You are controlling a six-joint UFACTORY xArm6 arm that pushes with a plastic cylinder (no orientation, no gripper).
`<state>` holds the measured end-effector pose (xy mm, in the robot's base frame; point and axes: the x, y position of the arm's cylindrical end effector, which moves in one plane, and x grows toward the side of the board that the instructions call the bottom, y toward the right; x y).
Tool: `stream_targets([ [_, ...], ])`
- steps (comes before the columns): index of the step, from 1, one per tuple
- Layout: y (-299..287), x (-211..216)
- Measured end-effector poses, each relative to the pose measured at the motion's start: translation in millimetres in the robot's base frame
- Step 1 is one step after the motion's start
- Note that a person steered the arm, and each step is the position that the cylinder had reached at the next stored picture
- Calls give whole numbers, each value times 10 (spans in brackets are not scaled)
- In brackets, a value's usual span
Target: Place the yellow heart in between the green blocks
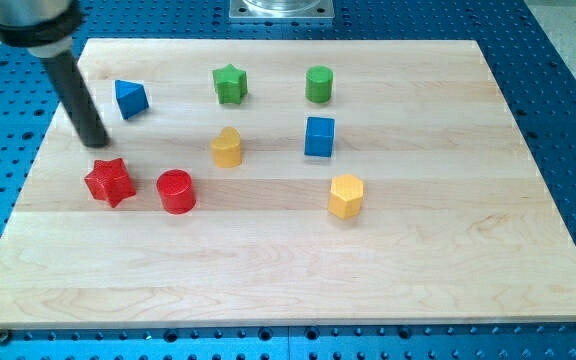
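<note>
Yellow heart point(227, 147) sits on the counter point(448, 260) a little toward the left edge from the middle, below the green star point(229, 84) and down-left of the green cylinder point(319, 84), both of which stand near the top edge with a gap between them. The tool is a bare rod with nothing to open or close; my tip point(95, 143) rests near the left edge, just above the red star point(109, 181) and touching no block. The heart lies well apart to the view's right of my tip, at about the same height. Reaching the gap likely means pushing the heart up and slightly right, so my tip would first need to get below it, passing the red cylinder point(176, 191).
</note>
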<state>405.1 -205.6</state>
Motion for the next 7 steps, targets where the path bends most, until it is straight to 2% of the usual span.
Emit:
stream_targets([
  [1,1108,-17],
  [2,1864,-663],
  [3,1928,-1004],
  [5,1112,-1011],
  [6,944,-1005],
  [7,1371,-703],
])
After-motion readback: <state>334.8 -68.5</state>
